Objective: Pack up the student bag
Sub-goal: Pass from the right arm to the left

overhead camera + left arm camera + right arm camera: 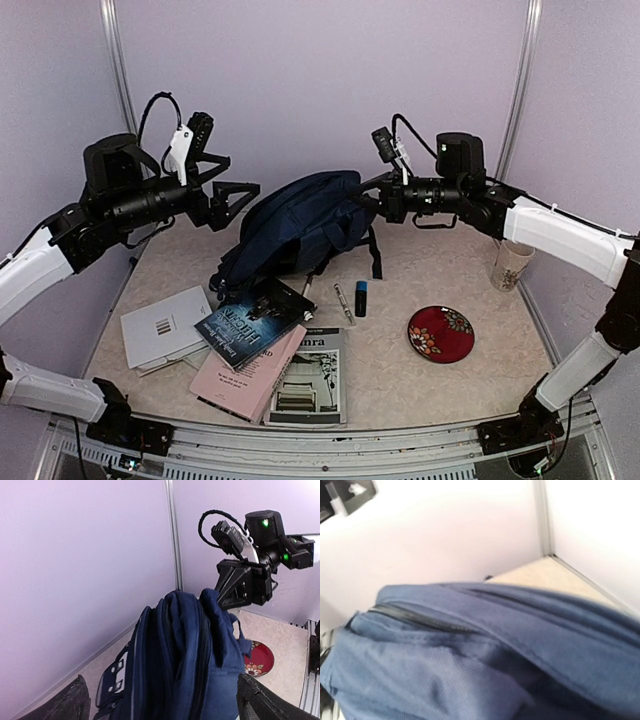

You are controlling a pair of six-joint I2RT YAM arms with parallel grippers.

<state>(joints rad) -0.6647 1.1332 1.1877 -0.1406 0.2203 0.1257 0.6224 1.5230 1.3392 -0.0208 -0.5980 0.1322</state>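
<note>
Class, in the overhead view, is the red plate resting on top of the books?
No, the red plate lies apart from the books, off to their right.

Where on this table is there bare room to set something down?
Bare tabletop lies between the student bag, the red plate and the cup, and along the near edge in front of the plate. Front left is crowded with overlapping books; a pen and a small blue item lie beside the bag.

The student bag (300, 225) lies behind the books (255, 330), with plate (441, 334) and cup (511, 266) to their right.
</note>
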